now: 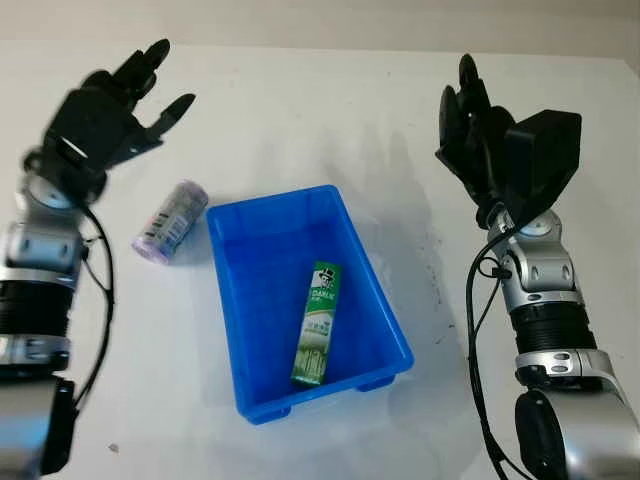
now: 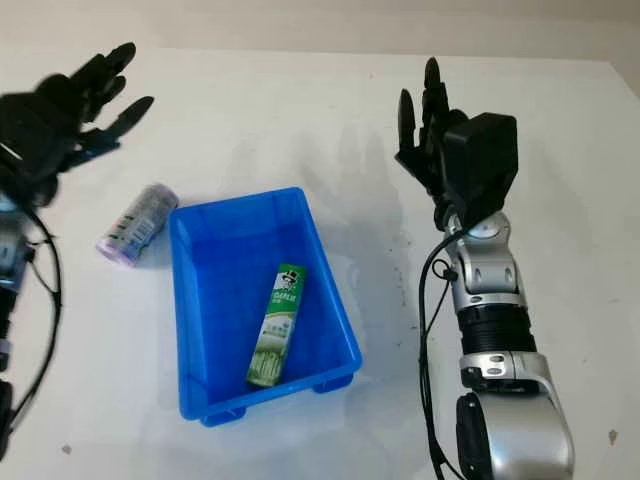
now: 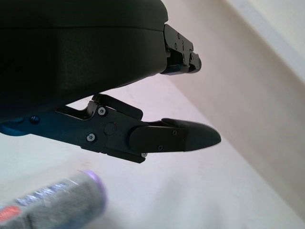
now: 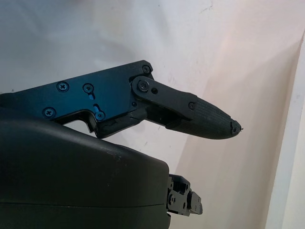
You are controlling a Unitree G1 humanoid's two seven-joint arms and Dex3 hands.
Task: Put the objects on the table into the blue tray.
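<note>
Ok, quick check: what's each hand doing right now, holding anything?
Left hand: open, holding nothing, raised above the purple roll.
Right hand: open, holding nothing, to the right of the blue tray.

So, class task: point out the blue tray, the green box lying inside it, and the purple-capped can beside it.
blue tray (image 1: 382, 290): left eye view, bare right wall.
green box (image 1: 317, 322): left eye view, middle of its printed face.
purple-capped can (image 1: 171, 220): left eye view, middle of its side.

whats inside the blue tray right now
One green toothpaste box lies flat on the floor of the blue tray. Whatever might be under the box is covered. The purple-capped tube lies outside, beside it.
</note>
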